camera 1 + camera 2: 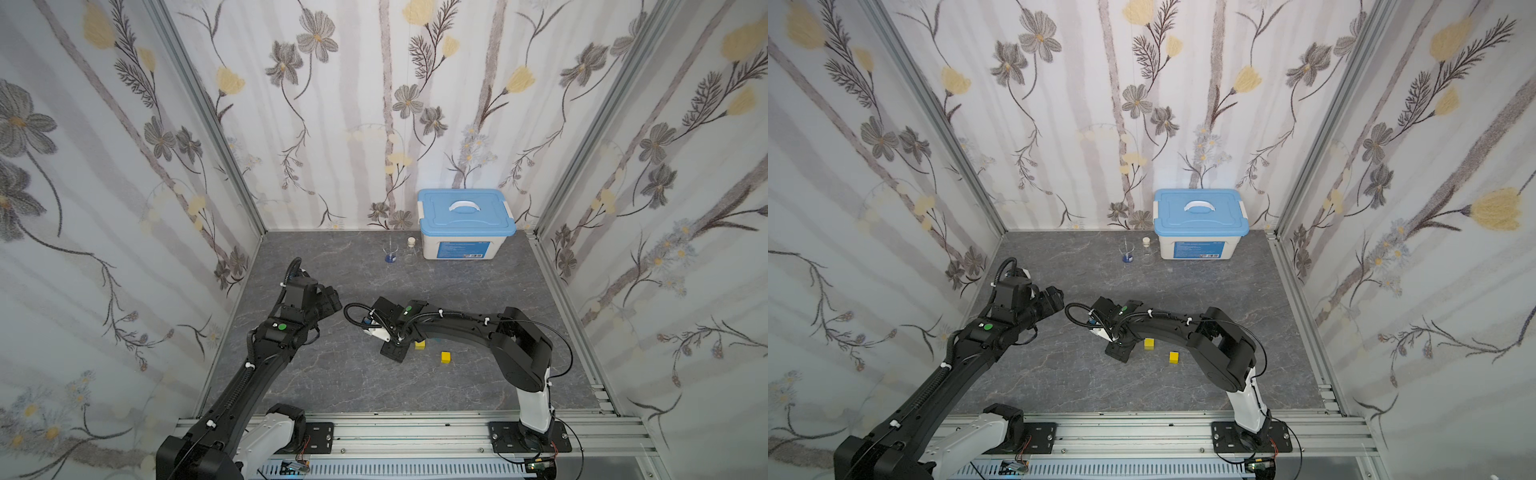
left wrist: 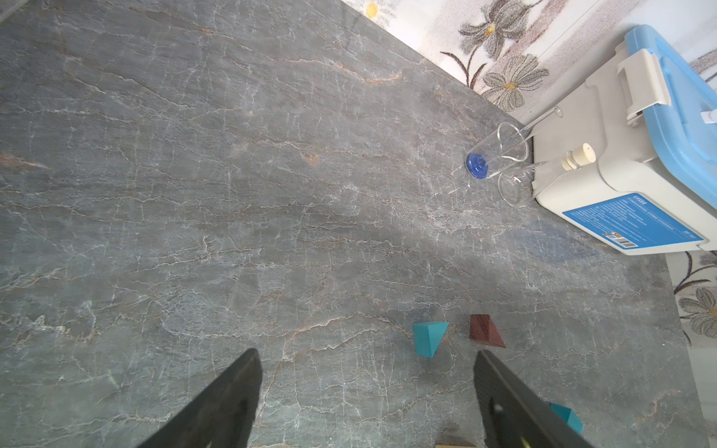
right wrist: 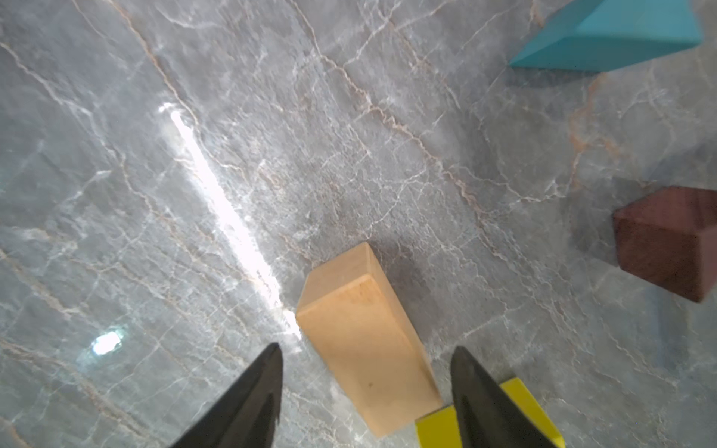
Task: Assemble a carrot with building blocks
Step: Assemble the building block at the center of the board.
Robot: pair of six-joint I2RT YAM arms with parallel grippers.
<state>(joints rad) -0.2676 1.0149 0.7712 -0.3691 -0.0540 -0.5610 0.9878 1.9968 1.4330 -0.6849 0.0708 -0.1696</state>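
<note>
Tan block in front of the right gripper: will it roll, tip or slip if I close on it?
Tan block lies flat on a long face, so rolling or tipping seems unlikely. Its flat, matte faces look rigid and probably grip well. It sits skewed to the right gripper, so it may twist as the jaws close.

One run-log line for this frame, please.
right claw: open, astride tan bar, not gripping | left claw: open, empty | teal triangle, maroon triangle: side by side, apart | assembly: incomplete
</note>
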